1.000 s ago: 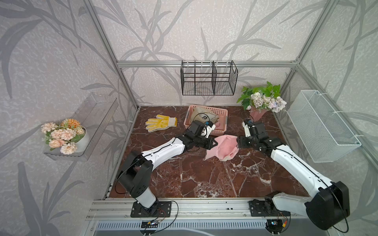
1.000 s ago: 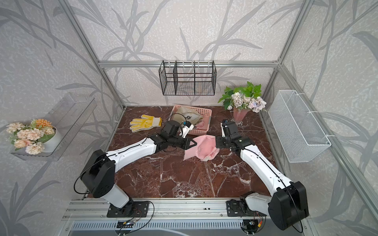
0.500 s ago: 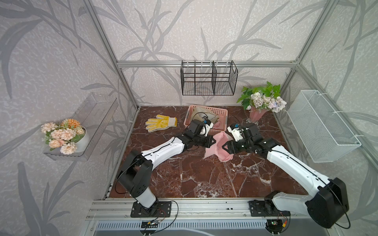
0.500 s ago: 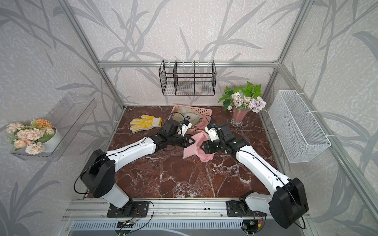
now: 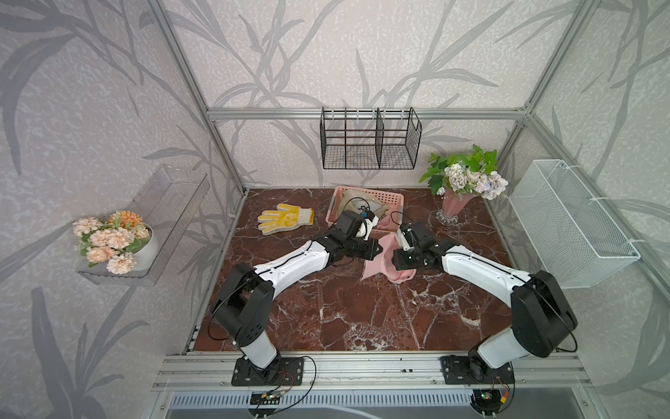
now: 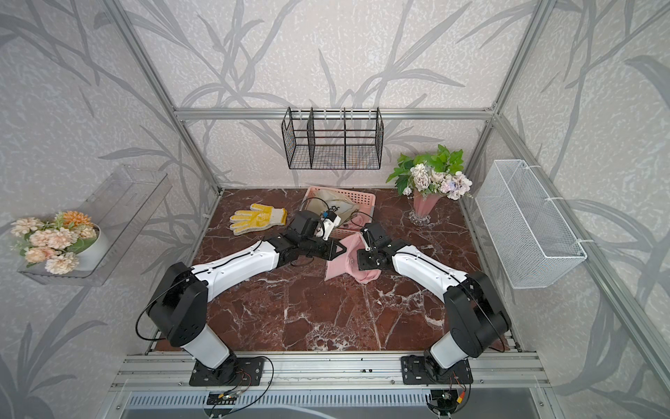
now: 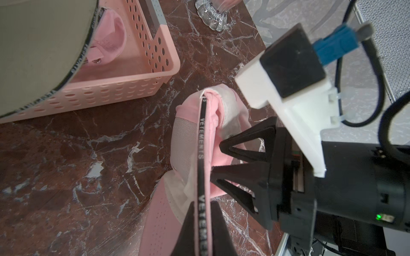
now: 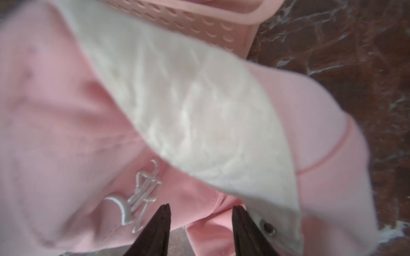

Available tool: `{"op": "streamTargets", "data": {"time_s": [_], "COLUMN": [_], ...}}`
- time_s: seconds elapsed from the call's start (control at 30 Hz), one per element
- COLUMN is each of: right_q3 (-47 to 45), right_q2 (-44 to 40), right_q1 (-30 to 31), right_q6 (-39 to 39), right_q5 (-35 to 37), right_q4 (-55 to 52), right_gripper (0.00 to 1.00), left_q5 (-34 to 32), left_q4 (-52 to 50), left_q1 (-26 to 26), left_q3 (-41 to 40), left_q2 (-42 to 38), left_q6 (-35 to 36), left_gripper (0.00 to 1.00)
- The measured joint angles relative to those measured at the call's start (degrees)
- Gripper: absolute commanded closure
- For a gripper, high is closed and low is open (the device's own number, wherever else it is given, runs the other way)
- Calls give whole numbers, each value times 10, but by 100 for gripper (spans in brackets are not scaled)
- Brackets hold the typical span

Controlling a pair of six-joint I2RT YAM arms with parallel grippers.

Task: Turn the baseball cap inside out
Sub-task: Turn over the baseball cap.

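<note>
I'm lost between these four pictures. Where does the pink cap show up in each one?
In a top view: the pink cap is mid-table, between the two arms' tips.
In a top view: the pink cap is in the same place, between the arms' tips.
Left wrist: the cap runs from centre to bottom edge, its black lettered band showing.
Right wrist: the cap fills most of the picture, blurred.
Shared landmark: the pink basket, just behind the cap.

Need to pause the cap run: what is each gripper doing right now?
Left gripper: shut on the pink cap, at its black-taped edge.
Right gripper: open, cap fabric between its jaws, not yet clamped.
</note>
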Motion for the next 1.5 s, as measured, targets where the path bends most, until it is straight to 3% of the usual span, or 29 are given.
{"op": "streamTargets", "data": {"time_s": [0.17,0.8,1.2,1.37,1.5], "right_q3": [23,90,111,112,89], "right_q2": [37,188,212,214,201], "right_q1": [0,0,2,2,-5], "right_q6": [8,47,66,63,52], "right_q5": [43,65,69,52,20], "right_q4": [-6,4,6,21,56], "right_gripper": [48,45,77,98,100], "left_q5": [0,-15,-16,-17,-17], "left_q4": [-1,3,17,25,26], "left_q1": [0,5,13,14,16], "left_q3": [0,-8,-14,-15,-16], "left_q2": [3,15,17,19,20], "left_q6": [-4,-21,-21,-21,-21], "left_gripper": [100,100,100,100,100]}}
